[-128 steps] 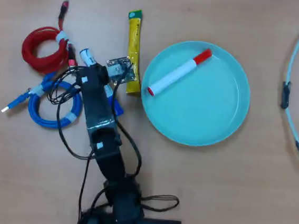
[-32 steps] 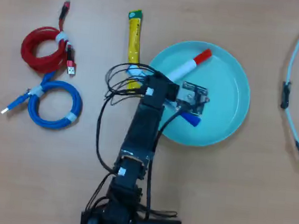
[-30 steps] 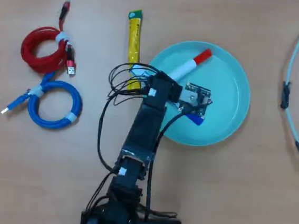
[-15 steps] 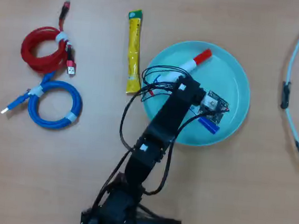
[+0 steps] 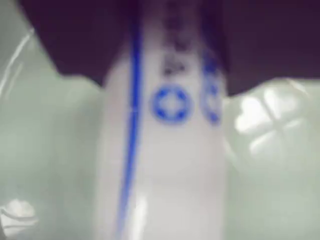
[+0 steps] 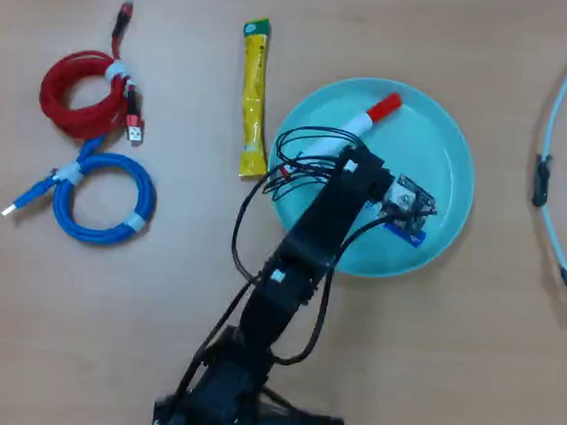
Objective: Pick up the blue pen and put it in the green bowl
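In the wrist view the blue pen point(image 5: 165, 165) fills the middle, blurred: a white barrel with blue printing and a blue stripe. It hangs just over the pale green bowl point(image 5: 50, 150). Dark jaws of my gripper point(image 5: 165, 75) flank the barrel on both sides at the top and seem shut on it. In the overhead view my gripper point(image 6: 409, 217) is over the right half of the green bowl point(image 6: 449, 158). A blue end of the pen point(image 6: 403, 235) shows under it; the barrel is hidden by the gripper.
A white marker with a red cap point(image 6: 368, 115) lies in the bowl's upper part. A yellow stick sachet point(image 6: 254, 99) lies left of the bowl. Coiled red point(image 6: 79, 92) and blue point(image 6: 104, 195) cables lie far left. A pale cable point(image 6: 566, 149) runs along the right edge.
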Available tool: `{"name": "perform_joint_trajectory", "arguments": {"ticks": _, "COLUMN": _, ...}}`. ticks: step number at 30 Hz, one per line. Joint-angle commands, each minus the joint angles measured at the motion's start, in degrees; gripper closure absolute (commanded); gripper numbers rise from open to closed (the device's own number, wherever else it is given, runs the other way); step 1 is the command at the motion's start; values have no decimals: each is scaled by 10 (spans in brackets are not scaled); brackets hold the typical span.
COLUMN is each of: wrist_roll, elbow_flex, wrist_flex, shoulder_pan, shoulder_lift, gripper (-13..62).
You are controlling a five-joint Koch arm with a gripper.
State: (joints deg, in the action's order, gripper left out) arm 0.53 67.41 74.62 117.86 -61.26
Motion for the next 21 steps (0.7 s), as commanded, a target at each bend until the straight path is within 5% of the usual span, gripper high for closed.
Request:
{"name": "perform_joint_trajectory", "arguments": {"ticks": 1, "wrist_roll": -15, "elbow_flex": -40, "wrist_flex": -6, "shoulder_pan": 7, "shoulder_lift": -8, "gripper": 440}}
{"name": "perform_joint_trajectory", "arguments": {"ticks": 17, "wrist_roll": -12, "elbow_flex": 12, "wrist_flex": -9, "shoulder_pan": -11, "shoulder_lift": -9, "gripper": -31}}
{"name": "perform_joint_trajectory", "arguments": {"ticks": 21, "wrist_roll": -7, "elbow_flex": 15, "wrist_flex": -4, "shoulder_pan": -22, "shoulder_lift": -15, "gripper": -80}}
